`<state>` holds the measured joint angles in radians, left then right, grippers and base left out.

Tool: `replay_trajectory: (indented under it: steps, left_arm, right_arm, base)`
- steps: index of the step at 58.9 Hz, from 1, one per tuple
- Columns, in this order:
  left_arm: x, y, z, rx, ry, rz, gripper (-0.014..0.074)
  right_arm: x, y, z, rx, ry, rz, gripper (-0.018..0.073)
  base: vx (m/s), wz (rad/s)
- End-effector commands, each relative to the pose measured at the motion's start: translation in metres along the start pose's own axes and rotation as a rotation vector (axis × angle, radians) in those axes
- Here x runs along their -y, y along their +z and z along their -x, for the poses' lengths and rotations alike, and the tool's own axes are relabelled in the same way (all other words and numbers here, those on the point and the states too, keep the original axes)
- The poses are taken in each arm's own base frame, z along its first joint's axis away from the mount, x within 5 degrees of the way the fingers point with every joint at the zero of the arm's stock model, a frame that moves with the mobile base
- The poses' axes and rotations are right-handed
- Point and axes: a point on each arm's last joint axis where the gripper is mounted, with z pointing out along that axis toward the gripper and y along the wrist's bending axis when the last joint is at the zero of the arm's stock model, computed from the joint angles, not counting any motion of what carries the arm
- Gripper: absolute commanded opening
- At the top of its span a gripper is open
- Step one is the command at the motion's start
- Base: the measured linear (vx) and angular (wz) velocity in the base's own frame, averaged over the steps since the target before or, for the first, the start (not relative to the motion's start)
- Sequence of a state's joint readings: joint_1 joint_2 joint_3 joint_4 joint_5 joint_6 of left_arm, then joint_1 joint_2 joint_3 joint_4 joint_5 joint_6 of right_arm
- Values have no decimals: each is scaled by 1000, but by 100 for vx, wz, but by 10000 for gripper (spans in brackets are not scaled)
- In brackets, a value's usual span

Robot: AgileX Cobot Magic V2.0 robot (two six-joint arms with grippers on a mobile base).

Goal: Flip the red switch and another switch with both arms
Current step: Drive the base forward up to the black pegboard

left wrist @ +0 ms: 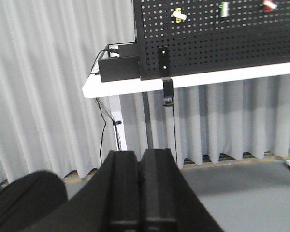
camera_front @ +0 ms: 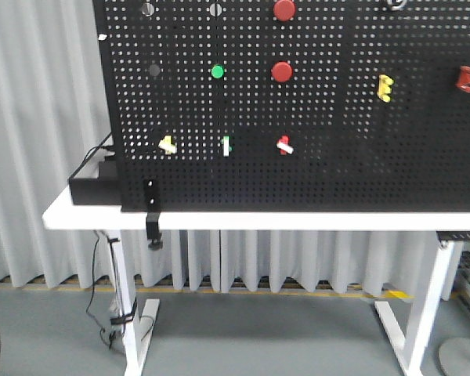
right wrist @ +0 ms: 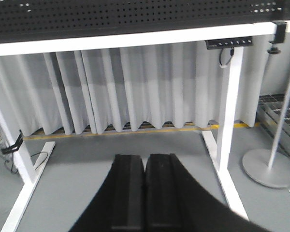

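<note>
The red switch (camera_front: 284, 144), tiny with a white lever tip, sits on the black pegboard (camera_front: 337, 172) in the lowest row, right of a green switch (camera_front: 226, 145) and a yellow switch (camera_front: 168, 144). The left wrist view shows the same row at its top edge: yellow switch (left wrist: 178, 15), green switch (left wrist: 224, 8), red switch (left wrist: 268, 5). My left gripper (left wrist: 140, 155) is shut and empty, low and far in front of the table. My right gripper (right wrist: 145, 158) is also shut and empty, pointing under the table. Neither arm shows in the front view.
Two big round red push buttons (camera_front: 282, 72) and a green button (camera_front: 217, 71) sit higher on the board. A black box (camera_front: 94, 190) with cables rests on the white table (camera_front: 243, 221) at left. A clamp (camera_front: 153, 227) hangs at the edge. A round stand base (right wrist: 268, 168) is at right.
</note>
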<state>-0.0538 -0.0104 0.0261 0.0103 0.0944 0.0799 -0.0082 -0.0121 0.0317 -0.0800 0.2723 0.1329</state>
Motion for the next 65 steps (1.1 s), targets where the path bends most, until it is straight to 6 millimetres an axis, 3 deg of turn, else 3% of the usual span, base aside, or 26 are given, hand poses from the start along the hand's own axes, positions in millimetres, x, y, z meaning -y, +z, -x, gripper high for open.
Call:
replay_trajectory:
  steps: [1, 32, 65]
  left_arm:
    - [0, -1, 2, 83, -21, 7, 3]
    - [0, -1, 2, 83, -21, 7, 3]
    - [0, -1, 2, 83, -21, 7, 3]
  right_arm:
    - [-1, 0, 6, 84, -16, 5, -6]
    - [-1, 0, 6, 84, -16, 5, -6]
    - [-1, 0, 6, 84, -16, 5, -6]
  base:
    - [48, 0]
    - [42, -3]
    - [24, -1]
